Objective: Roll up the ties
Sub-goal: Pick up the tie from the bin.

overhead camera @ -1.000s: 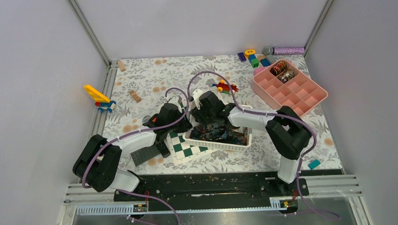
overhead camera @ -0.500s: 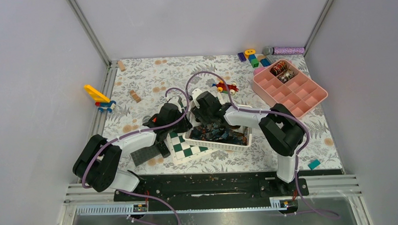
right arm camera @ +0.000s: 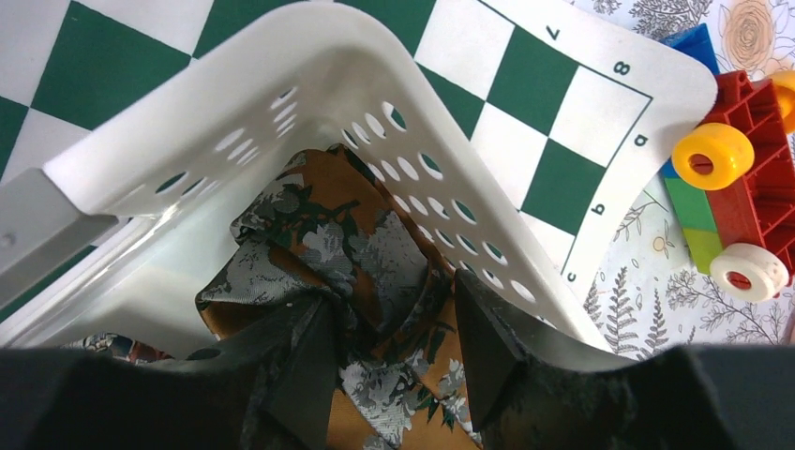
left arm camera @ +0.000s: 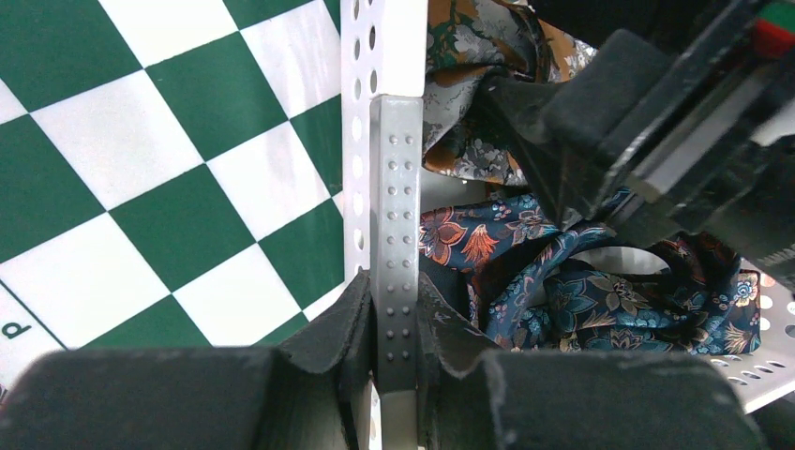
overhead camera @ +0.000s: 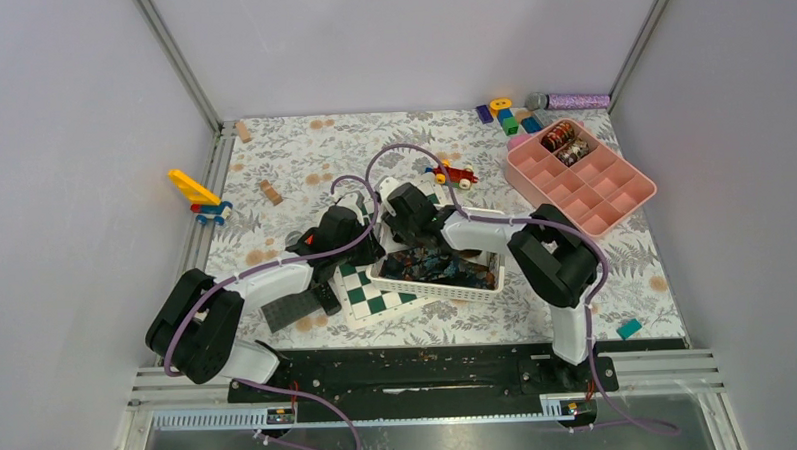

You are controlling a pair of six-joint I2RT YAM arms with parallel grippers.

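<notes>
**Ties (left arm camera: 562,291) soft and slippery, heaped in the basket (left arm camera: 395,187)**

My left end effector (left arm camera: 396,349) was clenched on the basket's rim, with the tangle just beyond it. My right end effector (right arm camera: 394,352) straddled a bunched fold of the brown tie (right arm camera: 366,267). It was still closing, not yet gripping. Light, limp fabric, I judged, better taken near a flat end.

White basket (overhead camera: 439,288) of ties (overhead camera: 442,265) on checkerboard (overhead camera: 369,299).

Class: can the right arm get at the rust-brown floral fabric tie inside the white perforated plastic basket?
Likely yes: the right gripper straddles the tie inside the basket, jaws apart, a bunched fold between.
</notes>
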